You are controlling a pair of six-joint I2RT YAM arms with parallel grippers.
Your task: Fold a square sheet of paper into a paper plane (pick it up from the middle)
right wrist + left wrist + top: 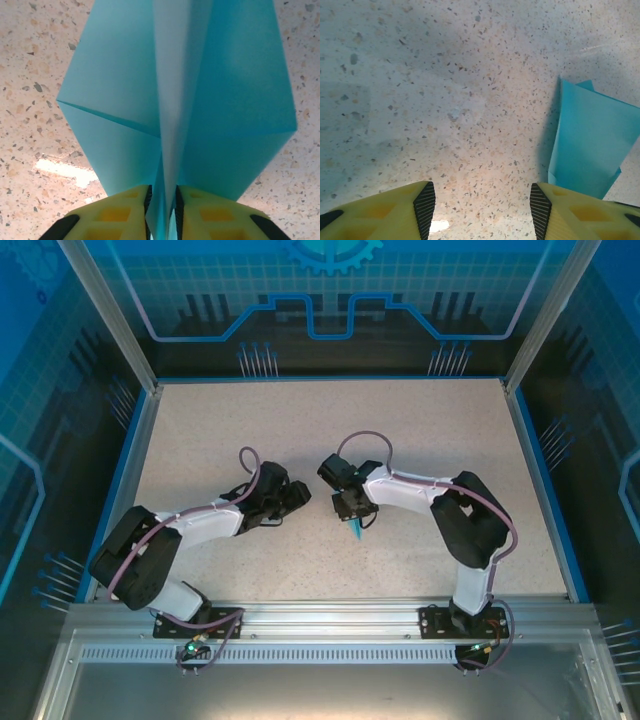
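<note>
The right fingers [117, 215] are pressed together on the centre crease of the paper plane [120, 100]. They pinch its folded layers at one end, so the light-blue wings fan out beyond them over the speckled tabletop [30, 60]. The left fingers [385, 210] stand spread with nothing between them, just beside the paper, whose edge shows on their right. The hold looks narrow and sits at one end only, so I judge the thin paper could swivel or slip out if the arm swings fast. If the left fingers close off the crease, they could crumple a wing or pull the folds open.
</note>
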